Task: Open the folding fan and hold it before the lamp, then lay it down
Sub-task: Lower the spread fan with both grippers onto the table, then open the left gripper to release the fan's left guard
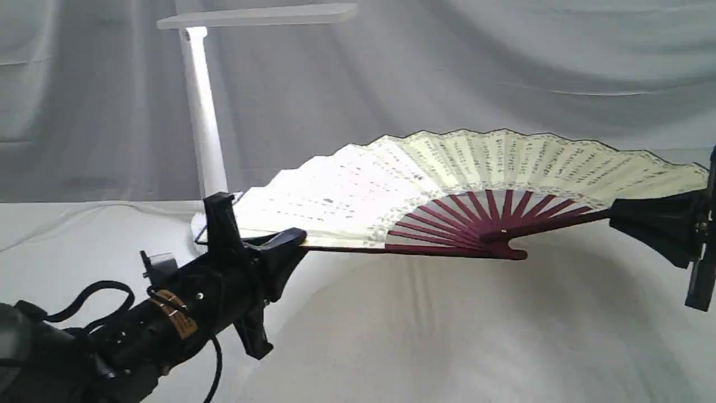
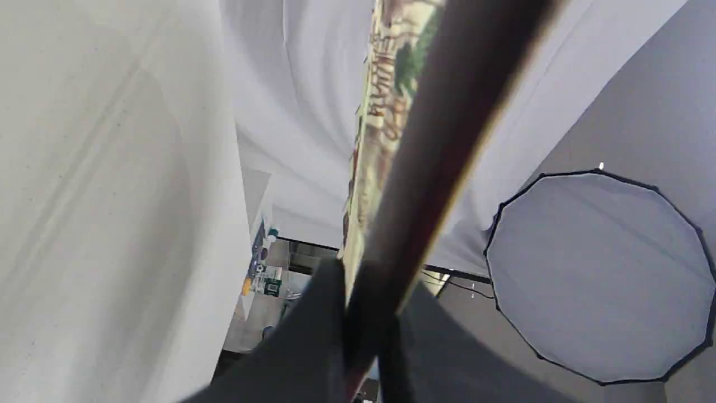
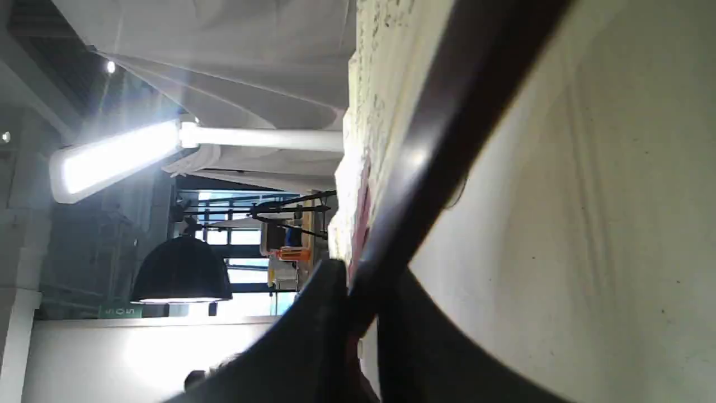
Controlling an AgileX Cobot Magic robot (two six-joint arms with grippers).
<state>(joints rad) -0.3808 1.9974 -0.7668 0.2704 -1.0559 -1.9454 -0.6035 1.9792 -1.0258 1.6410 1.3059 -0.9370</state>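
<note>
Both left gripper [image 1: 288, 239] and right gripper [image 1: 620, 215] tight on the open folding fan [image 1: 447, 168], lamp [image 1: 204, 123] partly behind it.

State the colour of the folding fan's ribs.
Dark maroon ribs on the folding fan, clearest in the exterior view.
</note>
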